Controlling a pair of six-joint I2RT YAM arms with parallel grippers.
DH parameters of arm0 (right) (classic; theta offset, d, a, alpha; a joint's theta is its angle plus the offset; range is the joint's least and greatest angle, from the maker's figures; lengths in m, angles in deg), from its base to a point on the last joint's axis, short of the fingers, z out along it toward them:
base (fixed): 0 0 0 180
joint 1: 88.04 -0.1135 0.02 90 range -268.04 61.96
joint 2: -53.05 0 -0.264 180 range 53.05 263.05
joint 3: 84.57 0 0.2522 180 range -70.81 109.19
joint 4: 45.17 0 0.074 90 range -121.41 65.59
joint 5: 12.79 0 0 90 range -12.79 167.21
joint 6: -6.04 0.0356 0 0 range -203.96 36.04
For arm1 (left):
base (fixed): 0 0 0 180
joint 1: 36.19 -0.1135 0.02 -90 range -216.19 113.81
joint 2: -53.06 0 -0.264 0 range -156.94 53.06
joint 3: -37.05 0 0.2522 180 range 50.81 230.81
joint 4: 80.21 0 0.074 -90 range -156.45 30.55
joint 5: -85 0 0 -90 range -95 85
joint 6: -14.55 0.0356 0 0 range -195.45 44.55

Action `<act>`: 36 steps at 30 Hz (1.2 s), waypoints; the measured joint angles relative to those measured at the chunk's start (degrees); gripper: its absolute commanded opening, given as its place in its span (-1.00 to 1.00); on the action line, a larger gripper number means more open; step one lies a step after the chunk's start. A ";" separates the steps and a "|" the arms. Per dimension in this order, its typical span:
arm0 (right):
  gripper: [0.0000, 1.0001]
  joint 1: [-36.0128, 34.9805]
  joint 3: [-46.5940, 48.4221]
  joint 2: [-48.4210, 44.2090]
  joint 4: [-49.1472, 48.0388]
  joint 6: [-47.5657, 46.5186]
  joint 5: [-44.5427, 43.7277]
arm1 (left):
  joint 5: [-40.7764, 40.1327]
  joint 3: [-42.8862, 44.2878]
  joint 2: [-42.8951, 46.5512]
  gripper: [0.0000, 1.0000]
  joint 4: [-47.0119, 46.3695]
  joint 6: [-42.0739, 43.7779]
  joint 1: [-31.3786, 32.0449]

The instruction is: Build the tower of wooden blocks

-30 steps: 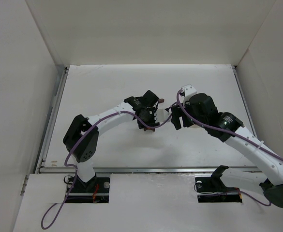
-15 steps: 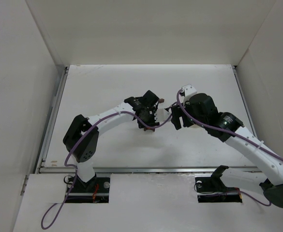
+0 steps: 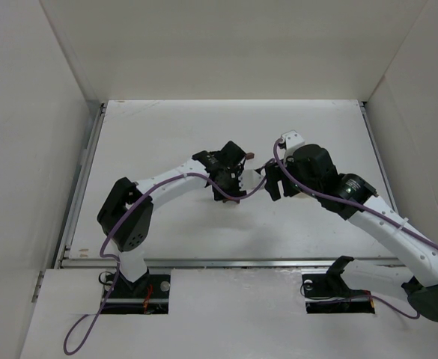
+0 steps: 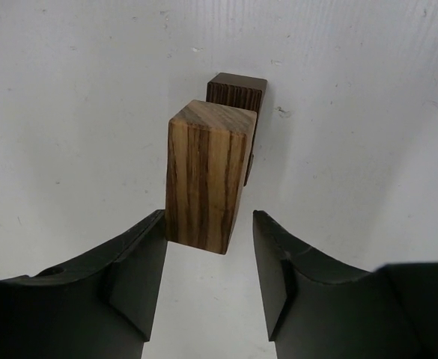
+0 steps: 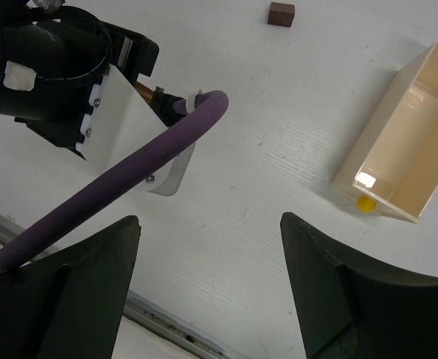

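Wood block tower (image 4: 204, 176) upright, striped tan, dark block (image 4: 237, 91) just behind; left pincer (image 4: 209, 224) spread slightly around it; right pincer (image 5: 209, 221) spread wide

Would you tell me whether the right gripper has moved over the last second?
No: the right gripper sits where it was, measured against the front rail.
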 measured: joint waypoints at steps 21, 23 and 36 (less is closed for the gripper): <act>0.68 9.51 24.96 19.56 -3.30 4.24 1.25 | 8.72 -2.58 20.90 0.36 1.95 -5.92 -5.31; 0.58 10.73 28.92 25.99 -3.19 4.35 1.20 | 8.48 -4.59 23.21 0.36 0.79 -7.89 -7.63; 0.45 13.62 40.70 60.63 1.20 4.39 2.05 | -1.90 -17.46 27.21 0.36 -7.30 -19.21 -14.01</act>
